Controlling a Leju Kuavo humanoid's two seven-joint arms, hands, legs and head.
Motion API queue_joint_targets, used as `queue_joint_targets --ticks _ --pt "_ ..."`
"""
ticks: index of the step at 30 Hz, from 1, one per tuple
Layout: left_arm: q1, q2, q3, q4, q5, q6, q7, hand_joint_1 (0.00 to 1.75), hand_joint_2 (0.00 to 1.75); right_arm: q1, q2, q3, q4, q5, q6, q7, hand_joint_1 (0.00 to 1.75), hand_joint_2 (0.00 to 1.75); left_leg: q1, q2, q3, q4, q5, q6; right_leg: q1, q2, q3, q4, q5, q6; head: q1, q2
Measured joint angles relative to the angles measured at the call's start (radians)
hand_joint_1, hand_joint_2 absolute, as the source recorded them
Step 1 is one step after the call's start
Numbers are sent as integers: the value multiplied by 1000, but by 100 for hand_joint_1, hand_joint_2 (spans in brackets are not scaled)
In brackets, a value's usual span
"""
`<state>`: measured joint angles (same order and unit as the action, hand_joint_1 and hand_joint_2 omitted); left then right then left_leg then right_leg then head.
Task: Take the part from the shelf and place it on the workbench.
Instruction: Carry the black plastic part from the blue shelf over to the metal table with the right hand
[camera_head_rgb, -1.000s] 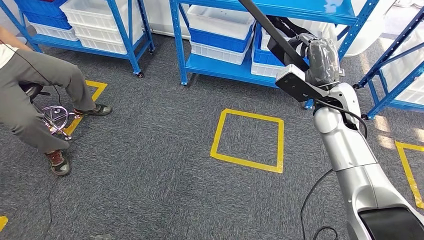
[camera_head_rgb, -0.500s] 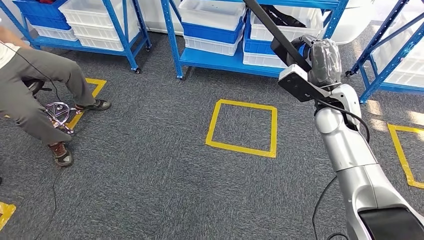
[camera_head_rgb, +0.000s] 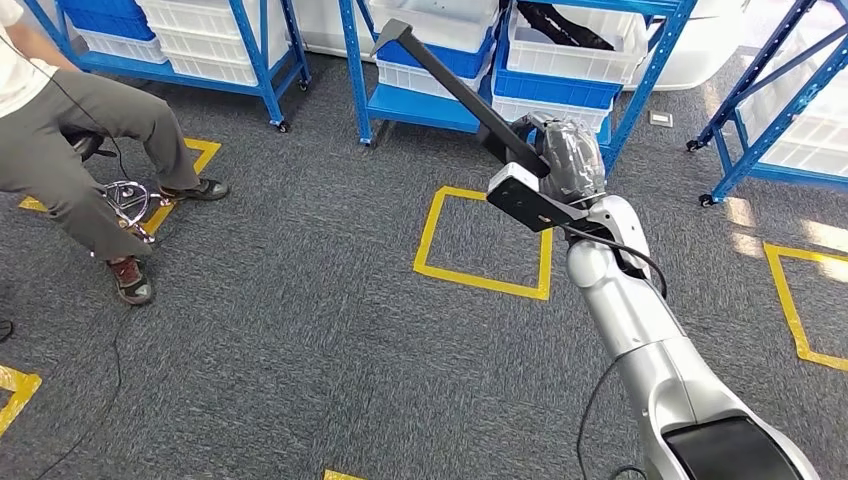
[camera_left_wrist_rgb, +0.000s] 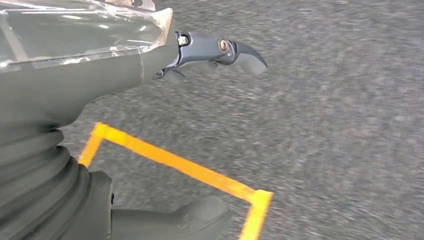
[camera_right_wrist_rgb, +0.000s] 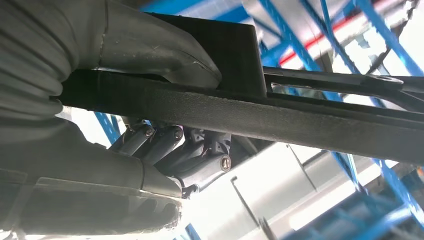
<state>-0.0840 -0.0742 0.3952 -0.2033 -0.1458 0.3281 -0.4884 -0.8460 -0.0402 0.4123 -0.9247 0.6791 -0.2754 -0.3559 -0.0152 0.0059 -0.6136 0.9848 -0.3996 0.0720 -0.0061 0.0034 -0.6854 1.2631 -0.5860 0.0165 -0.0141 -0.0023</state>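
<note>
While its dark fingers (camera_right_wrist_rgb: 170, 150) are clamping the long flat black bar part (camera_head_rgb: 450, 85), the right hand (camera_head_rgb: 565, 155) is carrying it clear of the blue steel shelves (camera_head_rgb: 655, 60). Judging by this, transport is under way; next comes turning toward a workbench, minding those uprights and the seated person (camera_head_rgb: 70, 130). Left hand (camera_left_wrist_rgb: 210, 50) is hanging empty, fingers loose.

long black part (camera_head_rgb: 445, 75): 1 | blue shelf racks (camera_head_rgb: 360, 75): perhaps 4 | seated person (camera_head_rgb: 70, 120): 1
</note>
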Motion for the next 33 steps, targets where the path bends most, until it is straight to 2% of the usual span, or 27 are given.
queue_joint_targets --ticks 2,3,4,5,6,7,8,9,10,11,12,14,15,16,17,18,19,21,22,23,25,26,27,29,30,31,33 --pt "1 -2 4 0 1 0 0 0 175 0 14 5 20 1 0 0 171 175 8 1 -40 3 30 -10 -11 0 24 29 38 35 0 0" --pt "2 -2 6 0 1 1 -1 0 175 -1 19 8 28 2 0 -1 171 175 12 2 -60 5 44 -17 -17 -1 58 -3 67 52 0 0" --pt "2 -2 7 0 1 1 -1 0 175 -2 24 10 35 4 0 -2 171 175 15 2 -78 10 57 -26 -21 -1 105 -66 75 62 0 0" --pt "2 -2 9 0 0 1 -2 0 175 -4 28 12 42 6 -1 -4 171 175 17 2 -94 15 69 -34 -20 0 157 -144 63 60 1 0" --pt "3 -2 10 0 0 1 -4 0 175 -5 31 14 48 9 -2 -5 171 175 17 1 -104 18 81 -42 -18 0 192 -205 45 50 0 0" --pt "4 -2 12 0 0 1 -5 0 175 -6 34 15 53 11 -5 -7 171 175 16 1 -110 19 93 -47 -14 1 212 -245 26 38 -1 0" --pt "6 -2 13 0 -1 2 -6 0 175 -5 38 16 58 12 -9 -9 171 175 17 1 -113 18 105 -52 -10 1 212 -259 23 24 -3 0" --pt "8 -2 13 0 -1 2 -6 0 175 -4 41 16 64 12 -14 -10 171 175 19 0 -117 17 112 -57 -14 -1 199 -251 31 12 -6 0" --pt "11 -3 13 1 -2 3 -7 0 175 -2 44 17 69 13 -19 -10 171 175 23 -1 -123 24 98 -61 -17 -2 190 -247 42 1 -8 0" --pt "14 -3 14 1 -4 3 -7 0 175 1 48 18 73 15 -22 -9 171 175 26 -1 -131 43 61 -67 -19 -4 179 -245 55 -11 -10 0" --pt "15 -3 14 2 -6 2 -8 0 175 4 51 19 75 17 -25 -8 171 175 29 -2 -140 80 7 -72 -20 -5 166 -244 70 -20 -11 0" --pt "16 -2 14 2 -11 1 -9 0 175 10 54 20 76 21 -28 -7 171 175 30 -3 -156 202 -103 -79 -14 -6 134 -241 101 -28 -12 0" --pt "16 -2 14 2 -12 0 -9 0 175 13 55 20 76 21 -28 -7 171 175 30 -4 -158 263 -124 -82 -12 -6 116 -239 115 -28 -12 0" --pt "16 -2 14 2 -13 -1 -9 0 175 15 55 20 75 21 -29 -6 171 175 31 -4 -151 305 -120 -83 -10 -6 98 -236 127 -27 -12 0" --pt "15 -2 14 2 -14 -1 -9 0 175 18 55 19 75 22 -29 -5 171 175 32 -4 -130 315 -98 -82 -9 -6 79 -232 138 -25 -12 0" --pt "15 -2 14 1 -14 -2 -9 0 175 21 55 19 74 23 -30 -4 171 175 34 -4 -93 293 -73 -81 -9 -6 62 -227 149 -22 -12 0" --pt "14 -1 14 1 -14 -2 -9 0 175 22 55 19 72 24 -30 -3 171 175 36 -5 -45 240 -69 -81 -9 -6 47 -223 159 -19 -13 0" --pt "10 -1 14 0 -15 -3 -9 0 175 22 54 16 65 25 -31 -1 171 175 33 -11 45 113 -99 -76 -8 -6 28 -221 178 -7 -11 0" --pt "9 -1 14 0 -16 -3 -9 0 175 21 54 16 61 26 -32 -1 171 175 29 -14 67 71 -116 -71 -8 -6 25 -224 188 1 -12 0" --pt "8 0 14 0 -17 -4 -9 0 175 21 55 15 59 28 -32 0 171 175 23 -16 74 52 -114 -64 -8 -6 23 -228 199 8 -12 0" --pt "8 0 14 0 -19 -4 -8 0 175 25 53 15 58 32 -33 1 171 175 19 -13 59 44 -87 -46 -8 -5 15 -229 207 19 -13 0" --pt "8 0 14 1 -19 -4 -7 0 175 27 51 15 58 34 -34 2 171 175 19 -10 48 40 -71 -35 -7 -4 5 -214 186 17 -12 0" --pt "8 0 14 1 -19 -4 -6 0 175 29 48 14 57 35 -34 3 171 175 19 -8 33 36 -54 -27 -7 -3 -10 -181 147 11 -10 0" --pt "8 1 14 1 -19 -4 -5 0 175 29 46 14 54 33 -33 4 171 175 17 -6 -5 36 -24 -17 -7 -3 -41 -63 48 -5 -7 0" --pt "8 2 14 1 -19 -5 -6 0 175 30 46 14 51 31 -31 5 171 175 16 -5 -25 36 -9 -16 -7 -3 -51 1 21 -4 -6 0" --pt "9 1 14 1 -18 -5 -8 0 175 31 46 13 49 29 -28 5 171 175 15 -5 -47 36 7 -17 -6 -3 -51 52 21 4 -6 0" --pt "9 0 15 1 -18 -5 -12 0 175 33 46 12 44 26 -22 5 171 175 13 -4 -88 37 38 -20 -3 -3 -16 77 76 26 -5 0"
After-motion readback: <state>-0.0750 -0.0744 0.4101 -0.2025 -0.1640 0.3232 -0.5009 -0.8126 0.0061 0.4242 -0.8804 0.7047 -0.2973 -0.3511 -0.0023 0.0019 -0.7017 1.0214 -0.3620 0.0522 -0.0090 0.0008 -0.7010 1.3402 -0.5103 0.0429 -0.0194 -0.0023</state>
